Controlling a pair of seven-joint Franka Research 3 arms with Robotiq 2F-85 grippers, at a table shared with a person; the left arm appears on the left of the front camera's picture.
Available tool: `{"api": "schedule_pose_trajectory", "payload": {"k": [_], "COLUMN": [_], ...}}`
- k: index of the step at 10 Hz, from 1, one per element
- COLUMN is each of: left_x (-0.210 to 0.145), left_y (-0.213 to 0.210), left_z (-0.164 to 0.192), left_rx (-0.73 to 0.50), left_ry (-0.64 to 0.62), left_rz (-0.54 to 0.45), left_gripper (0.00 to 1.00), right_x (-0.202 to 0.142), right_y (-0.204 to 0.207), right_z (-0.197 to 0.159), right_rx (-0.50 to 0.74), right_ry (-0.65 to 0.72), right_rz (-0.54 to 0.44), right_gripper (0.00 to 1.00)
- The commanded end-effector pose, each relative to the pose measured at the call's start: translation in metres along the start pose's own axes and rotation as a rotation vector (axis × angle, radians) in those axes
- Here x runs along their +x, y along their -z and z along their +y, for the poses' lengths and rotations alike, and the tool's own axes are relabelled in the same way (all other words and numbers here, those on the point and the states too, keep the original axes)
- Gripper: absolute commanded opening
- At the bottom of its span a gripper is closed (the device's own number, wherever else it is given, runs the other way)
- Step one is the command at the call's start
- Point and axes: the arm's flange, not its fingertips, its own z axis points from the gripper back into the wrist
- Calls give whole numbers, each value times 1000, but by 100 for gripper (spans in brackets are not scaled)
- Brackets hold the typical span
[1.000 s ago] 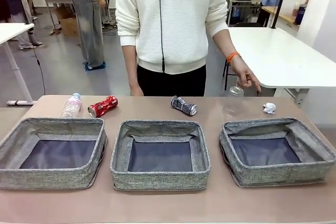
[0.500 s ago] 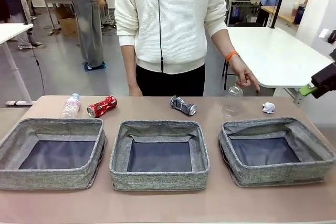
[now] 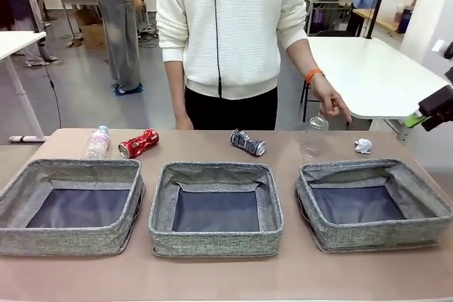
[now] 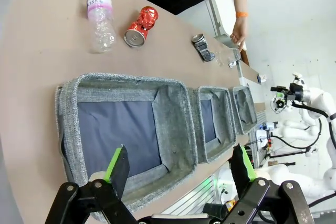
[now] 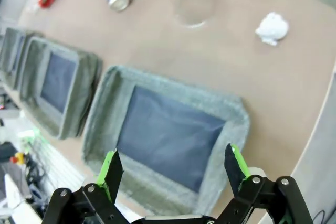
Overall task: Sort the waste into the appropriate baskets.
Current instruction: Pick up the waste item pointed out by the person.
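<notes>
Along the table's far side lie a clear plastic bottle [image 3: 97, 142], a crushed red can [image 3: 138, 143], a crushed black-and-silver can [image 3: 248, 142], a clear plastic cup [image 3: 314, 136] and a white paper wad [image 3: 363, 146]. A person's hand [image 3: 333, 107] hangs behind the cup. Three grey woven baskets stand in a row nearer me: left [image 3: 71, 206], middle [image 3: 216, 210], right [image 3: 357, 204]. My left gripper [image 4: 179, 163] hangs open above the left basket [image 4: 118, 132]. My right gripper [image 5: 173, 166] is open above the right basket [image 5: 168, 129], with the paper wad [image 5: 272, 28] beyond it.
The person stands at the far edge behind the middle of the table. Part of my right gripper [image 3: 425, 112] juts in at the picture's right edge. A white table [image 3: 368, 76] stands behind on the right. Bare tabletop runs in front of the baskets.
My right gripper has come into the front view at the right edge, moving left. The waste, baskets and the person's hand have stayed put.
</notes>
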Motion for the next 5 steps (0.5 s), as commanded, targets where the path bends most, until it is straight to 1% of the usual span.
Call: {"api": "schedule_pose_trajectory", "payload": {"k": [1,2,3,5], "left_x": [2,2,2,2], "left_y": [0,0,0,0], "left_z": [1,1,1,1], "left_rx": [-18,-18,-18,-18], "left_ry": [22,22,22,22], "left_rz": [-13,-13,-13,-13], "left_gripper": [100,100,100,100], "right_x": [54,83,101,114], "right_y": [28,50,78,128], "right_z": [-7,-12,-15,-20], "right_rx": [-188,-287,-332,-368], "right_ry": [53,75,95,159], "right_rz": [-17,-30,-26,-19], "right_gripper": [100,100,100,100]}}
